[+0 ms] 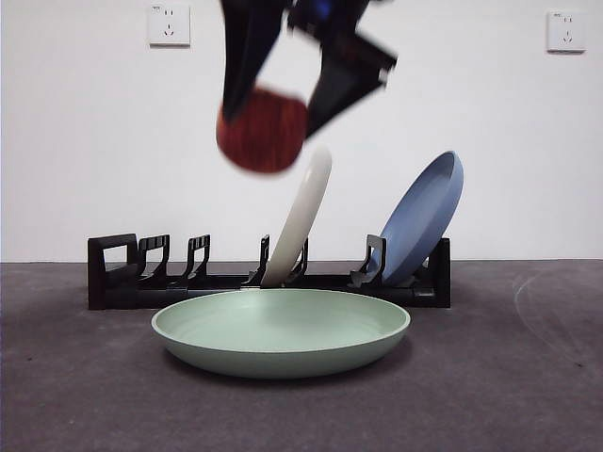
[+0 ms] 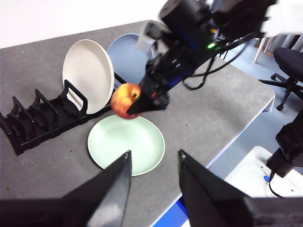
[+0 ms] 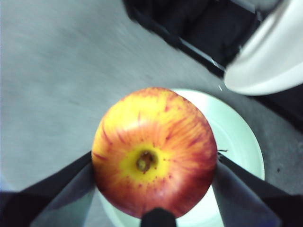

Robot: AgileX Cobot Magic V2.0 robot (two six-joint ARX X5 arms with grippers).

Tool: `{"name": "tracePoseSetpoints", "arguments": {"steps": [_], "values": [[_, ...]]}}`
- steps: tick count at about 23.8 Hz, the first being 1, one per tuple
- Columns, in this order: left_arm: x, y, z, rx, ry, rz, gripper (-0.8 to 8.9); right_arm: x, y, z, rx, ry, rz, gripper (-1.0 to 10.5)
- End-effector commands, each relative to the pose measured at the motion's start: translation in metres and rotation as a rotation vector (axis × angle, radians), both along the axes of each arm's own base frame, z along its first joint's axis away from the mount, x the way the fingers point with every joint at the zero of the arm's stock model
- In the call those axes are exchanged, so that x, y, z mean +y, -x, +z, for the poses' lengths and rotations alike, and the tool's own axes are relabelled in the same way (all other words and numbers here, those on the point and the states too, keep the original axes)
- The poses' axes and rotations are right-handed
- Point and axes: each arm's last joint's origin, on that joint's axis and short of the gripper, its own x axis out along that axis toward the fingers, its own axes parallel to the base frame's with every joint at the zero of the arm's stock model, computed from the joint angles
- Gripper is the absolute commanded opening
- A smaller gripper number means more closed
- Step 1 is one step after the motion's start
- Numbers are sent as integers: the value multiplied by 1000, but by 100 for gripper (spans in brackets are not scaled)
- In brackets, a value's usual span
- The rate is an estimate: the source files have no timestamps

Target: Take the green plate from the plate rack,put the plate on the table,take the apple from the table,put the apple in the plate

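- The wide, shallow, pale mint-green matte plate [image 1: 281,331] lies flat on the dark grey mottled table [image 1: 528,377], nearest the front camera and directly below the right gripper [image 1: 283,99].
- The right gripper hangs in the air above that plate, its two black jaws clamped on either side of the round red apple with a yellow patch around the stem dimple [image 3: 154,151].
- In the right wrist view the apple fills the space between the jaws, stem end facing the camera, with the green plate's rim [image 3: 246,142] showing beneath and beyond it.
- The apple [image 2: 125,100] is clear of the plate [image 2: 126,144], not touching it.
- Behind the plate, beyond the right gripper, stands the long, low black slotted plate rack [image 1: 141,273].
- A cream-white round plate [image 1: 300,217] leans in a middle slot of the rack, and a blue round plate [image 1: 424,215] leans at the end far from the looped handle.
- The left gripper [image 2: 154,175] waits to the side, jaws parted and holding nothing, with the green plate ahead of it.
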Motion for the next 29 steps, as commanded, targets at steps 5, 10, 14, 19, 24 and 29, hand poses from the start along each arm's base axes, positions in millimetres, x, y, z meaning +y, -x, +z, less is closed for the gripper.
{"name": "tracePoseSetpoints", "arguments": {"steps": [5, 10, 14, 19, 24, 29], "values": [[0, 0, -1, 3, -3, 2, 161, 14, -17, -48, 98, 125, -36, 73], [0, 0, -2, 6, -7, 2, 161, 17, -21, -62, 124, 149, -36, 186], [0, 0, -2, 6, -8, 2, 161, 21, -26, -80, 155, 186, -29, 186], [0, 0, -2, 7, -9, 2, 161, 27, -31, -110, 213, 242, -27, 186], [0, 0, -2, 9, -13, 3, 161, 28, -32, -117, 226, 254, -27, 376], [0, 0, -2, 10, -15, 3, 161, 27, -31, -117, 237, 266, -27, 513]]}}
